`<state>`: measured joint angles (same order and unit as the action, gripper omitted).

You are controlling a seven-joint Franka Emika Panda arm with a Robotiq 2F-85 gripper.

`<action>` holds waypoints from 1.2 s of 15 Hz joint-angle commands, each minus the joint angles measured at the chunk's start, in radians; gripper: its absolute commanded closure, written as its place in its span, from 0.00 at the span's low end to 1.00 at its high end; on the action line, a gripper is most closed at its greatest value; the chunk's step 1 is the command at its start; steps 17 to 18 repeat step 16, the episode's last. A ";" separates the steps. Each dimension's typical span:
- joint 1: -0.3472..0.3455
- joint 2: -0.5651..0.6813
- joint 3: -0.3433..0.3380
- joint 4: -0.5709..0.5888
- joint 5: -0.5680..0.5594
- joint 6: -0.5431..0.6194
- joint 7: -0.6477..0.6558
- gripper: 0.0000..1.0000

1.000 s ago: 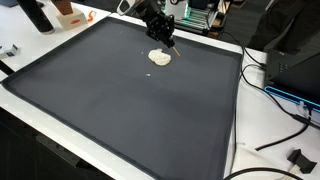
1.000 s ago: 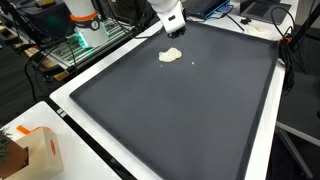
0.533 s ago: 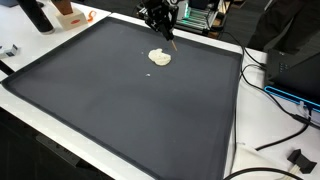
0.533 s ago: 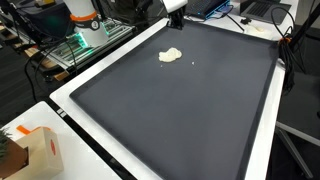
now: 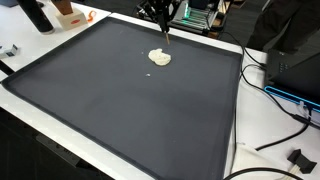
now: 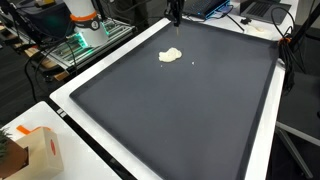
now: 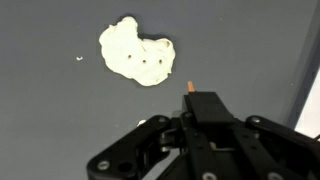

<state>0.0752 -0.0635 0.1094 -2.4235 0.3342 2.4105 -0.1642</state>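
Pale dough blob (image 5: 159,57) flat on the dark mat (image 5: 120,110), near its far edge, a white crumb (image 7: 80,58) just beside it. Above and clear of the blob, gripper (image 5: 162,17), jaws closed on a thin orange-tipped stick (image 7: 187,86) pointing down.

Dark mat (image 5: 120,110) on white table (image 6: 62,105), black cables (image 5: 283,99), cardboard box (image 6: 38,150)

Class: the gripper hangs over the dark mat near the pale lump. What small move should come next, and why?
Probably shift the gripper slightly sideways until it is over the lump. In the wrist view the stick it holds points at bare mat beside the lump, and both exterior views show it raised clear.
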 commanded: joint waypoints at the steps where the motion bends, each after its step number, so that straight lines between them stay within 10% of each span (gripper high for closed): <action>1: 0.011 -0.054 0.005 -0.029 -0.148 -0.011 0.130 0.97; 18: 0.021 -0.039 -0.002 0.001 -0.187 -0.023 0.147 0.88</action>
